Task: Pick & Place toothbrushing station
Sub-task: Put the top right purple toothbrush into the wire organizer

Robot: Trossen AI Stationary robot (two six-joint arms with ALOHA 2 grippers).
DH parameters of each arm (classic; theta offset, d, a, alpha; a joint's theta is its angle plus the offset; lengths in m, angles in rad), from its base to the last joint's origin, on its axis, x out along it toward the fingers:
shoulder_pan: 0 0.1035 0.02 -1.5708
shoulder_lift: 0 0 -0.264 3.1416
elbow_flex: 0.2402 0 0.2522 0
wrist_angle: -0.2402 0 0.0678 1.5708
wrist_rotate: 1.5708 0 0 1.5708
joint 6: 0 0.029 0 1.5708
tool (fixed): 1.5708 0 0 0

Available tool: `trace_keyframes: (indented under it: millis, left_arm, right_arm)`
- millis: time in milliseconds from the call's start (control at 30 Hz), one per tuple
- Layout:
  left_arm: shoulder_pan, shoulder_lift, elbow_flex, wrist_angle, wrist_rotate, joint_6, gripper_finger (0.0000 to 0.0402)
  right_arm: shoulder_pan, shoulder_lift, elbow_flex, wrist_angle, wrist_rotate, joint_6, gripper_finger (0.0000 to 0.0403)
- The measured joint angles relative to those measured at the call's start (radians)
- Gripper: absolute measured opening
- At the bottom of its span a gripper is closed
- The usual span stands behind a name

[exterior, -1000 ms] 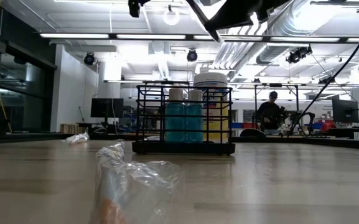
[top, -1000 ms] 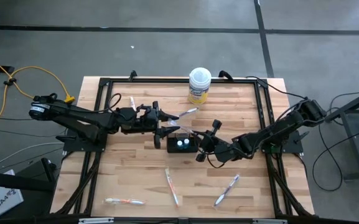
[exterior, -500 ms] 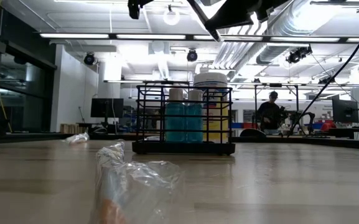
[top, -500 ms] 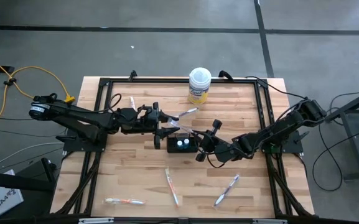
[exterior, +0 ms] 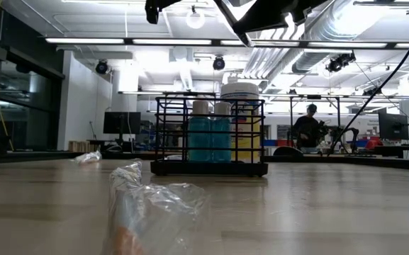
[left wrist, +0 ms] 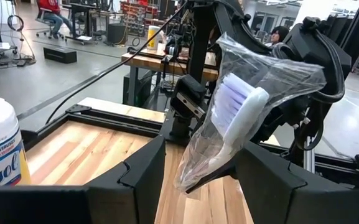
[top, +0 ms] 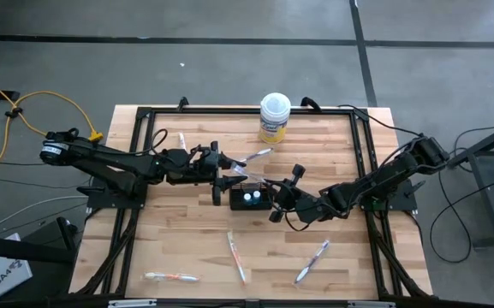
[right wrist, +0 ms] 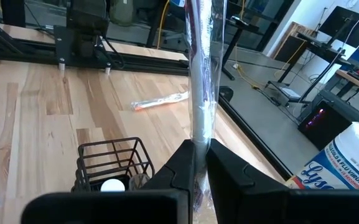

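I see the black wire-mesh holder (top: 252,197) mid-table, two teal tubes (exterior: 210,134) inside. My left gripper (top: 228,180), just beside it, is part open around a bagged toothbrush (left wrist: 238,118); my right gripper (top: 274,193), at its opposite side, pinches that same wrapped toothbrush (right wrist: 199,93).

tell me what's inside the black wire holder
Two teal white-capped tubes stand inside the black wire holder. No toothbrush shows inside it; its floor is hidden.

Grey concrete floor (top: 229,60), bright ceiling lights (exterior: 195,18).
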Motion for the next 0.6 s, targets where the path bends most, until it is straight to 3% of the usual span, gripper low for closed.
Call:
trace_keyframes:
  millis: [267,600]
  left_arm:
    - [0.0,0.0,0.0,0.017,0.001,0.012,0.0178]
    - [0.0,0.0,0.0,0.014,0.003,0.012,0.0127]
  right_arm:
    - [0.0,0.0,0.0,0.0,-0.017,0.0,0.0022]
    - [0.0,0.0,0.001,0.0,-0.016,0.001,0.0022]
